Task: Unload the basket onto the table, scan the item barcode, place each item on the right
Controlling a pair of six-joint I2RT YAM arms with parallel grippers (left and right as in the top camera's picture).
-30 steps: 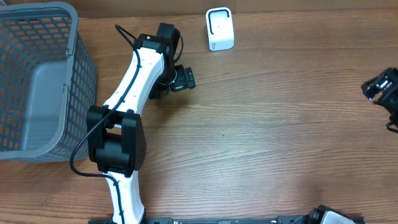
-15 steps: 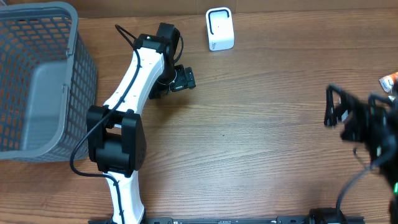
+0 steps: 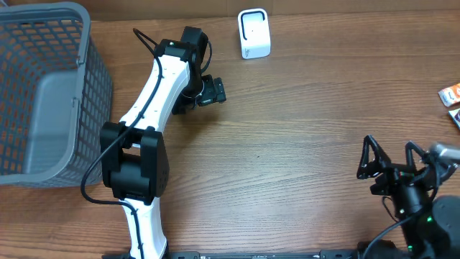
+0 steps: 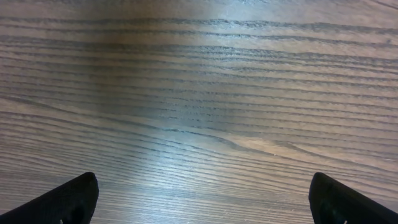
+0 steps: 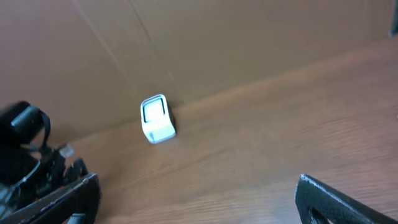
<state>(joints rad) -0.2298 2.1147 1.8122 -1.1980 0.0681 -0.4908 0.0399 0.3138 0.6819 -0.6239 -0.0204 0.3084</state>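
**Hands.** The right hand (image 3: 389, 161) stands at the near right of the worktop (image 3: 302, 158), jaws spread wide with nothing between them. Its own camera looks across the surface toward the back, and both fingers (image 5: 339, 202) show as dark wedges at the lower corners. The left hand (image 3: 208, 92) sits low over the back-left area. Its jaws are also fully apart and empty, and only bare wood grain shows between them in its wrist view (image 4: 202, 190).

**Task items.** An orange-and-white packet (image 3: 450, 93) lies at the far right edge of the worktop, cut by the frame and well apart from the right hand. The corner of a second item (image 3: 456, 117) shows just beside it. No barcode can be made out on either. The white scanner (image 3: 254, 33) stands upright at the back centre, near the left hand.

**Step in hand.** In my judgement, the right hand is drawing back from the right edge and nothing is held.

**Next move.** The right hand should keep drawing back from the packet to the near side, still open.

**Surface and room.** The worktop is brown wood-grain laminate with a soft glare patch. A grey mesh basket (image 3: 43, 93) stands at the left. A plain brown board (image 5: 205, 43) backs the worktop, and nothing beyond it is visible.
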